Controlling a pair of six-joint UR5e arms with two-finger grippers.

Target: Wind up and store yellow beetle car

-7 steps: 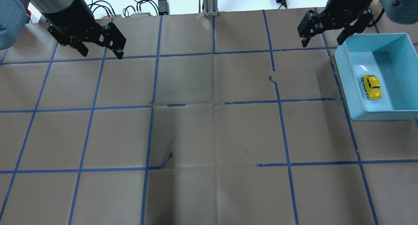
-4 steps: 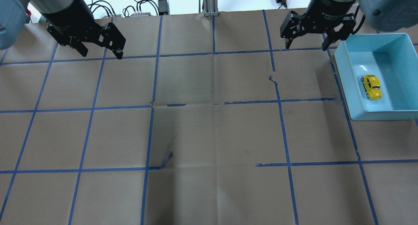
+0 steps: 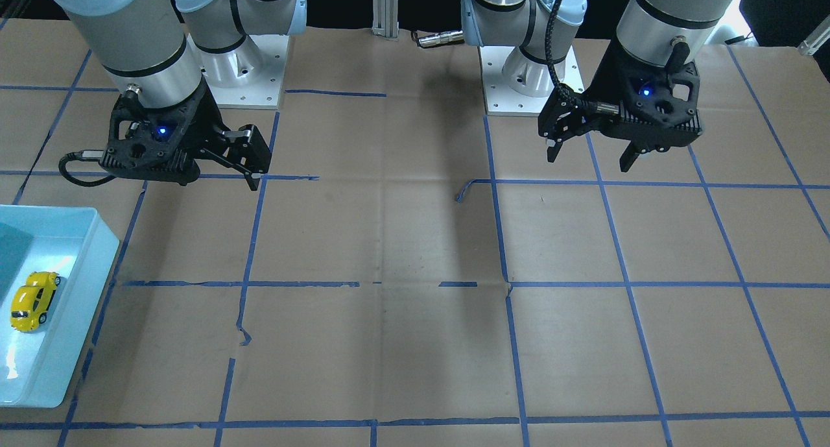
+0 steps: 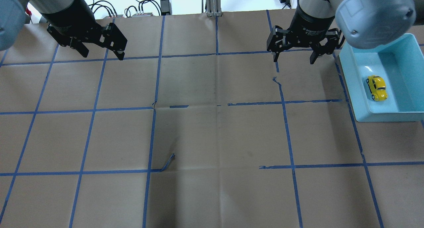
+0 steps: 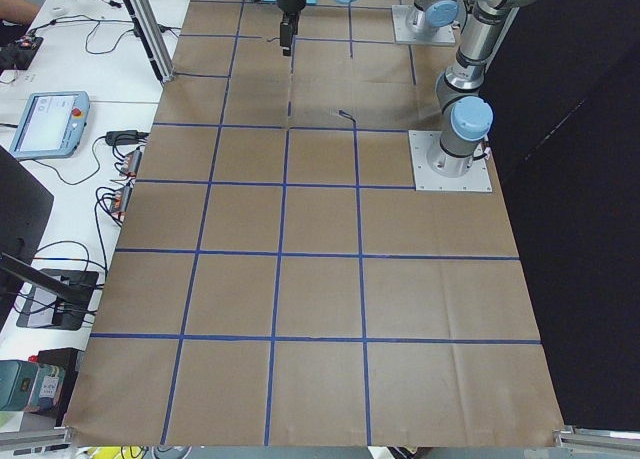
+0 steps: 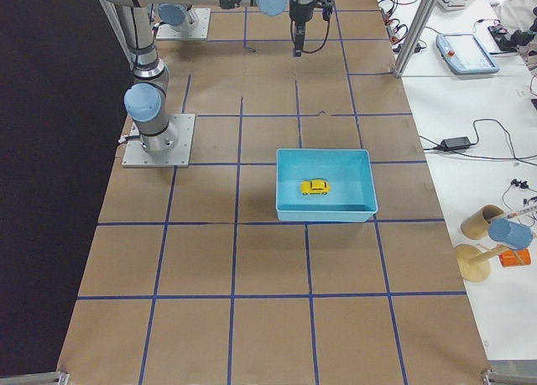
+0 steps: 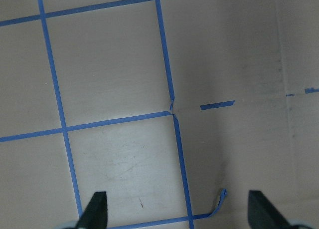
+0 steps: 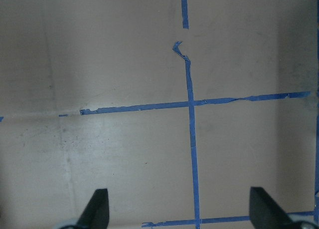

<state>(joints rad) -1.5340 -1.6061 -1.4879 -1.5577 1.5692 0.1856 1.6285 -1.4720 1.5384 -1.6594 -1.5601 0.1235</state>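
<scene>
Storage appearing complete: yellow beetle car (image 4: 377, 88) is lying in light-blue bin (image 4: 355, 89); left hand (image 4: 103, 56) and right hand (image 4: 293, 60) are gaping empty, needing only parking.

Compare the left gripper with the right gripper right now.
The right gripper hangs beside the blue bin holding the yellow beetle car; the left gripper hangs far across the table from it. The right gripper sits nearer the table's middle than the left gripper. Both are open and empty.
</scene>
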